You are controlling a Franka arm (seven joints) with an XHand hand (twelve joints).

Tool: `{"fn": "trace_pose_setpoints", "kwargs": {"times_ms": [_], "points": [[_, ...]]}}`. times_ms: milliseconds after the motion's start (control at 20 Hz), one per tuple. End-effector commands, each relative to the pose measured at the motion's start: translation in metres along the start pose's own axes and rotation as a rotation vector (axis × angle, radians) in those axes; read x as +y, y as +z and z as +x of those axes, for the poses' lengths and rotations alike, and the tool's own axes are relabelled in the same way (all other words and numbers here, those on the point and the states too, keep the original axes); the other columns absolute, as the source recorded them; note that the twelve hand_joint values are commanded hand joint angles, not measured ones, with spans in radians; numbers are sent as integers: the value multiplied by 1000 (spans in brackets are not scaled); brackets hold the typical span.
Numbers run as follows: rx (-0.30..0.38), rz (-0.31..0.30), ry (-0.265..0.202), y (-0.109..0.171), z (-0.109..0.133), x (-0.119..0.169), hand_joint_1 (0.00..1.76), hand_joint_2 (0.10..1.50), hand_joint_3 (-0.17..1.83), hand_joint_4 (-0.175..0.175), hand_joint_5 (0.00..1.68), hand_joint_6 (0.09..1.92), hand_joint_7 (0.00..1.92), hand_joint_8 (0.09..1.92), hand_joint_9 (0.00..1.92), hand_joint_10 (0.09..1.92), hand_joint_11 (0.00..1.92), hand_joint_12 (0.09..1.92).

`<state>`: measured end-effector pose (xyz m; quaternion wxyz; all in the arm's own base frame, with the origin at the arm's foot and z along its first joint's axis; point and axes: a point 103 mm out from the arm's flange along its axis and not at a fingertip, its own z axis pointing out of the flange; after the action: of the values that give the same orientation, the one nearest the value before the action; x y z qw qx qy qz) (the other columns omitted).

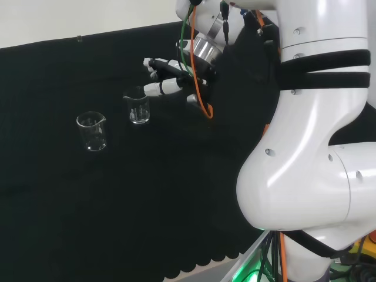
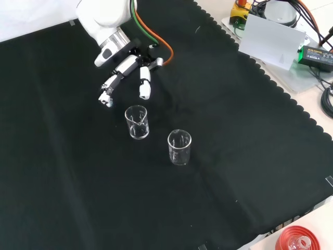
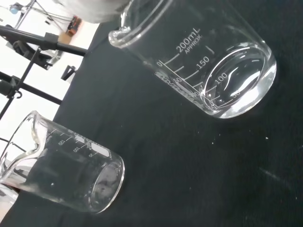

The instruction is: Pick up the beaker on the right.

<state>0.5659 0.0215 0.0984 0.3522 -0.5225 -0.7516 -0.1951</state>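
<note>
Two clear glass beakers stand upright on the black cloth, the one near the hand holding some clear liquid, the other empty. In the head view the right beaker (image 1: 138, 107) stands close to the hand (image 1: 170, 75); the left beaker (image 1: 92, 131) is farther off. The hand hovers just right of and above the right beaker, fingers straight and spread, holding nothing. In the front view the hand (image 2: 127, 73) hangs above the nearer beaker (image 2: 137, 122), with the other beaker (image 2: 179, 147) lower right. The wrist view shows the near beaker (image 3: 199, 56) large and the other beaker (image 3: 61, 172) beyond it.
Black cloth (image 2: 78, 182) covers the bench. In the front view a white box (image 2: 273, 41) and cables lie past the cloth's scalloped right edge, and a red ribbed ring (image 2: 296, 240) sits at the bottom right corner. The arm's white links (image 1: 311, 147) rise at the head view's right.
</note>
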Motion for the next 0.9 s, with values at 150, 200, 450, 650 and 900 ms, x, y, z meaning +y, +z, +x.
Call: {"fn": "trace_pose_setpoints", "kwargs": {"times_ms": [150, 200, 450, 650, 900], "points": [[34, 16, -43, 14, 0, 0, 874, 851, -175, -138, 86, 87, 43, 688, 229, 754, 0, 1149], [32, 18, -45, 15, 0, 0, 875, 852, -175, -137, 99, 87, 42, 688, 229, 754, 0, 1149], [30, 18, -62, 23, -2, 0, 877, 853, -175, -134, 179, 87, 70, 703, 243, 756, 0, 1142], [48, 15, -63, 23, -5, -3, 882, 856, -175, -134, 203, 87, 94, 714, 253, 753, 0, 1139], [47, 25, -62, 35, -7, 2, 887, 857, -175, -130, 192, 87, 98, 715, 242, 742, 0, 1128]]}}
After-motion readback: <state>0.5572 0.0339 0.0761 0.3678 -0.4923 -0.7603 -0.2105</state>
